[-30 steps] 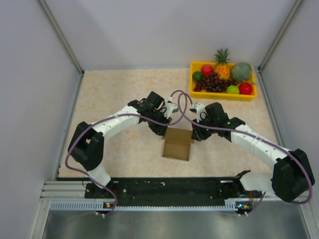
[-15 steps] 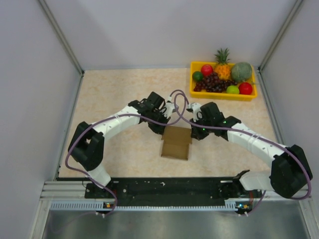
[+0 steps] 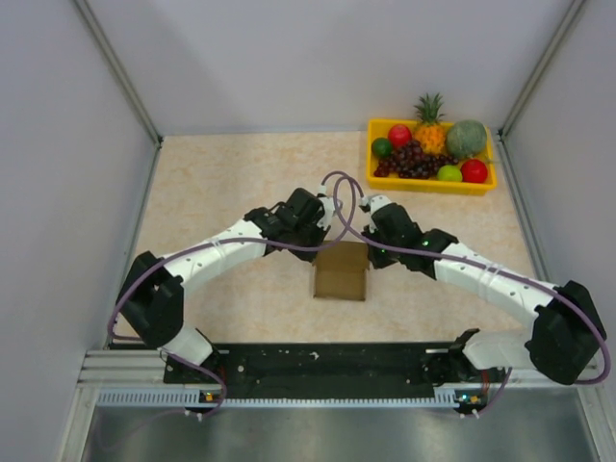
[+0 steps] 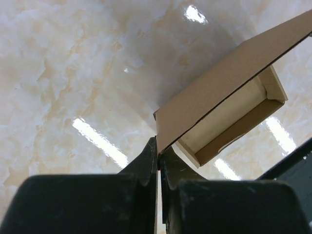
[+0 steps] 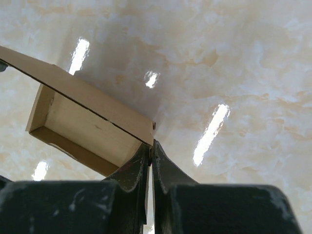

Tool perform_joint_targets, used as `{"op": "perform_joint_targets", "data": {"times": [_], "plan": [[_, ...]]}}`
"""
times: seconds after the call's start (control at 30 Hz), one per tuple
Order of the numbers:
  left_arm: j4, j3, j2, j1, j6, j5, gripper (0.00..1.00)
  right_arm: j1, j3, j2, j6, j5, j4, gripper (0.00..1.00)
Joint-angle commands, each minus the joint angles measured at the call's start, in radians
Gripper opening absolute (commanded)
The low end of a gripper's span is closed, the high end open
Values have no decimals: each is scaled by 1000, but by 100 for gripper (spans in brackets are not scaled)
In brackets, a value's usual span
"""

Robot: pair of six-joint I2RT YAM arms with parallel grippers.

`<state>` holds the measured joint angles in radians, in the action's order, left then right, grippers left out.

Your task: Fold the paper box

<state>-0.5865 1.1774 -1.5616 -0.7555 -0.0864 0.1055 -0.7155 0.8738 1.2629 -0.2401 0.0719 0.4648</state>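
Observation:
The paper box (image 3: 341, 272) is a small brown cardboard box, open on top, lying mid-table between my two arms. My left gripper (image 3: 322, 245) is shut on its far left corner. In the left wrist view the left gripper (image 4: 158, 145) pinches a thin cardboard edge, and the paper box (image 4: 219, 92) stretches up to the right with its pale inside showing. My right gripper (image 3: 370, 252) is shut on the far right corner. Seen from the right wrist, the right gripper (image 5: 151, 145) clamps the edge of the paper box (image 5: 92, 109), which runs off to the left.
A yellow fruit tray (image 3: 429, 188) holding a pineapple, grapes, a melon and apples stands at the back right. Grey walls close in the table on the left, back and right. Purple cables (image 3: 339, 197) loop above both wrists.
Both grippers went from open to shut on the box's far corners. Both wrists turned a little, and the box now sits squarer.

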Motion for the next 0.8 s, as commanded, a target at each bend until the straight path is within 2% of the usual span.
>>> {"op": "perform_joint_targets", "data": {"times": [0.0, 0.27, 0.47, 0.67, 0.77], "plan": [[125, -4, 48, -47, -125, -156, 0, -67, 73, 9, -168, 176, -45, 0], [177, -16, 29, -77, -245, -268, 0, -176, 97, 70, -361, 357, -41, 0], [287, -110, 84, -90, -308, -319, 0, -223, 73, 93, -475, 491, -45, 0], [295, -131, 86, -90, -305, -328, 0, -225, 122, 160, -409, 574, -51, 0], [330, -154, 97, -88, -323, -342, 0, -225, 133, 170, -435, 579, -74, 0]]}}
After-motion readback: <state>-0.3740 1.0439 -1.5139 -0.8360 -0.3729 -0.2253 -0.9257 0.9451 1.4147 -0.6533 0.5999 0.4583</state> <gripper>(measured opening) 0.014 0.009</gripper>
